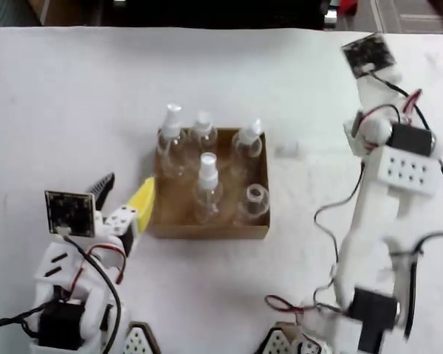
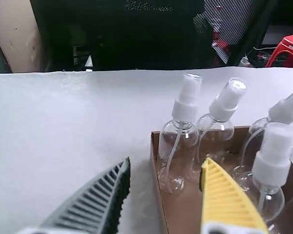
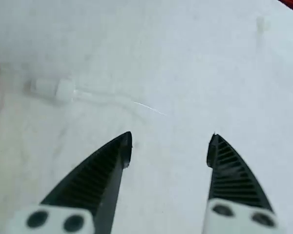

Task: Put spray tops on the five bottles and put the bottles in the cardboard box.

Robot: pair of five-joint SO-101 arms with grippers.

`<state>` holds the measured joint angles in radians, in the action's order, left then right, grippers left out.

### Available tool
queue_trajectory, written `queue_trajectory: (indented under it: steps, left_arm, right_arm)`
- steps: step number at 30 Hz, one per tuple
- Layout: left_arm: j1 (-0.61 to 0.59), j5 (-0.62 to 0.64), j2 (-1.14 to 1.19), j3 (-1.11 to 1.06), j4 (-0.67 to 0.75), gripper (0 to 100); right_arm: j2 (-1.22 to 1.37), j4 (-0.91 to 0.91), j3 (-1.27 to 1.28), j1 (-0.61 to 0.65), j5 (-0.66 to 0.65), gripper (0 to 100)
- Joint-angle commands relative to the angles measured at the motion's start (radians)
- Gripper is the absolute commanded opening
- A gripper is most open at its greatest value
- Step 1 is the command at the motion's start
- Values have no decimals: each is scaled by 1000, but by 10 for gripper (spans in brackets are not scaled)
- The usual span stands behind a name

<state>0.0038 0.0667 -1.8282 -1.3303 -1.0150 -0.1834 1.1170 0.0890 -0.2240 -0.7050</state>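
Note:
The cardboard box (image 1: 170, 225) stands mid-table and holds all five clear bottles. Four carry white spray tops, such as the front one (image 1: 207, 175) and the back-left one (image 1: 171, 122). The front-right bottle (image 1: 255, 200) has a bare open neck. A loose spray top (image 1: 286, 150) with its thin tube lies on the table right of the box, ahead of my open right gripper (image 3: 170, 138); the same spray top (image 3: 56, 89) lies flat. My left gripper (image 1: 127, 184) is open at the box's left wall, yellow finger (image 2: 224, 200) over the box, grey finger (image 2: 95, 204) outside.
The right arm (image 1: 387, 192) stretches over the table's right side with loose wires (image 1: 332, 214) trailing beside it. White cloth (image 1: 74, 103) covers the table around the box. A red stool (image 2: 285, 48) and dark furniture stand beyond the far edge.

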Motion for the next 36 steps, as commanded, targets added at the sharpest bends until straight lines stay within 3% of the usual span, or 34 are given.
queue_trajectory:
  steps: [1,3,9,23,36]
  left_arm:
    - [-50,-5,-2,31,46,221]
    - [-68,2,-2,31,51,221]
    - [-111,58,-2,31,52,221]
    - [-104,58,-2,26,68,221]
    - [-104,58,-2,25,64,221]
  right_arm:
    - [94,8,-78,58,-241,223]
    - [156,5,-86,88,-334,223]
    - [363,10,-175,145,-416,223]
    - [865,251,-671,205,-485,223]
    - [1107,278,-942,209,-485,222]
